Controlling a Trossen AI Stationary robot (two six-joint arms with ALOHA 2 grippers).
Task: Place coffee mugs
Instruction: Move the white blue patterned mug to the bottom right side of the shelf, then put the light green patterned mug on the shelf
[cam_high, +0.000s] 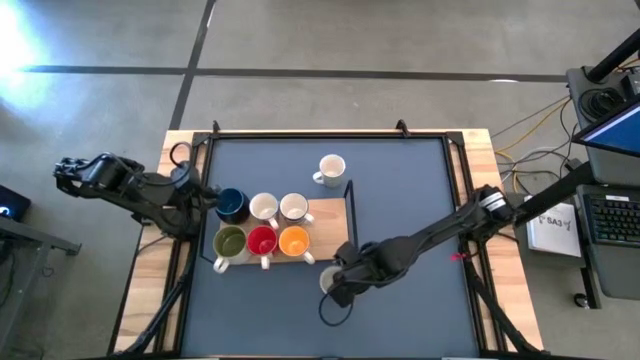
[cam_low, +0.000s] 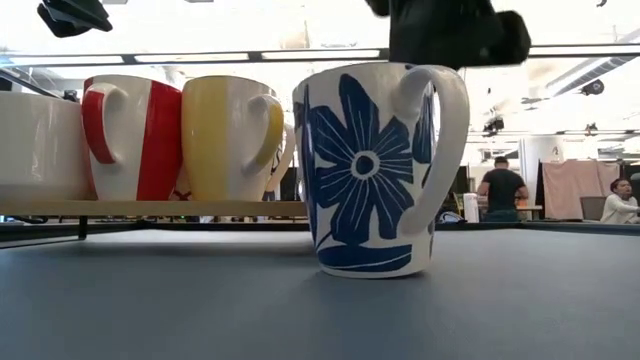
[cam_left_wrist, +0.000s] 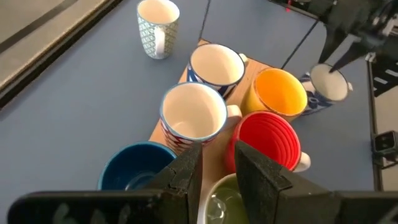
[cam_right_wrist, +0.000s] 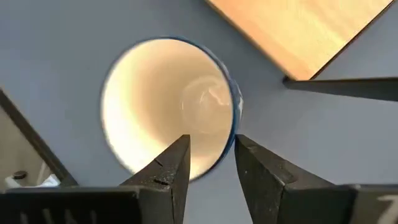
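Note:
Six mugs stand on a wooden board (cam_high: 330, 212): dark blue (cam_high: 232, 205), two white (cam_high: 263, 207) (cam_high: 293, 207), olive green (cam_high: 230, 241), red (cam_high: 262, 241) and orange (cam_high: 294, 241). A white mug with a blue flower print (cam_low: 365, 170) stands upright on the dark mat, near of the board (cam_high: 328, 278). My right gripper (cam_right_wrist: 211, 158) is directly above it, open, over the handle side of its rim. My left gripper (cam_left_wrist: 217, 165) is open and hovers at the board's left end, over the blue and olive mugs (cam_high: 207, 200). A patterned white mug (cam_high: 331, 170) stands alone on the mat farther back. My right gripper comes from above at the flower mug's rim (cam_right_wrist: 231, 118). One finger (cam_right_wrist: 168, 165) is over the inside and the other (cam_right_wrist: 258, 168) is outside. I cannot tell whether either finger touches the rim. The mug stands upright on the mat.
A thin dark rod (cam_right_wrist: 342, 87) runs along the board's right edge (cam_high: 350, 205). Bare mat lies to the right of the board and along the near edge. The table has a raised dark frame (cam_high: 330, 134). People and equipment show in the room beyond (cam_low: 500, 185).

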